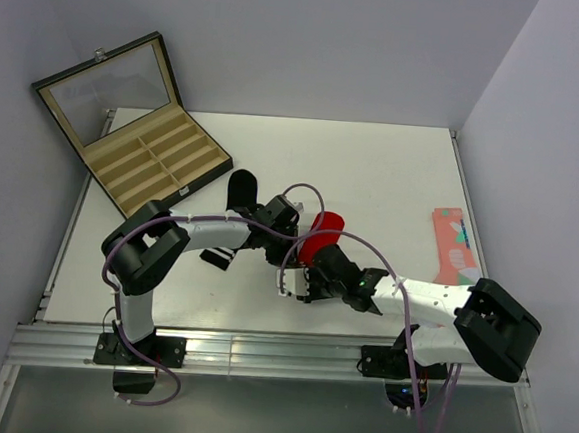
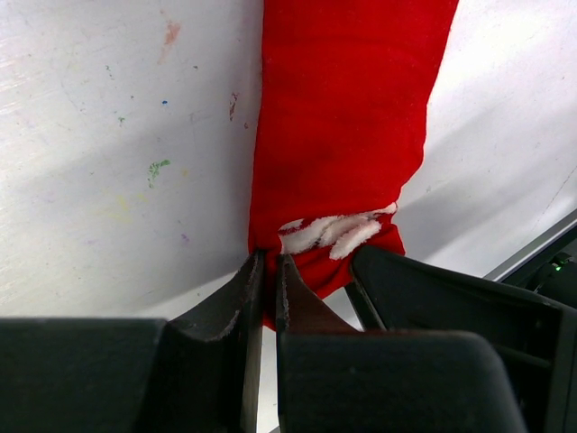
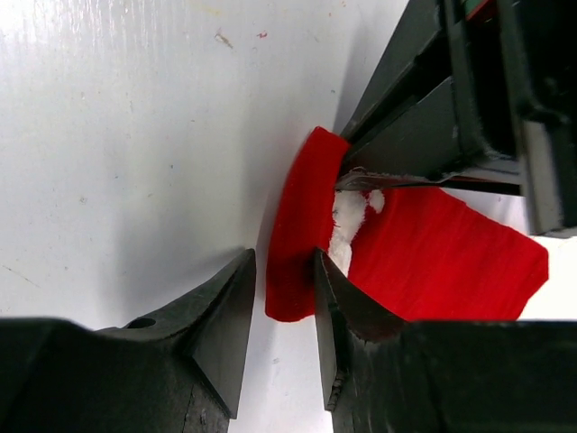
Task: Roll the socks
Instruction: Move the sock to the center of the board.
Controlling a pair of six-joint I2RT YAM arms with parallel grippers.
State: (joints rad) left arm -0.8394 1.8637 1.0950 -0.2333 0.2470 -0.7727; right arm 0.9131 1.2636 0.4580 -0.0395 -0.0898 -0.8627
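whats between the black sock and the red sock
The left end effector, shut on the red sock, lies between it and the black sock; the top view shows this.

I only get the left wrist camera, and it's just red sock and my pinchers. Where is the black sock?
Observer: The black sock lies on the table, partly under the left arm, striped cuff toward the near edge.
Operator: What's that black thing on my right?
Observer: The right gripper, jaws open around the red sock's folded edge.
Operator: Anything else out there?
Observer: A pink sock near the table's right edge.
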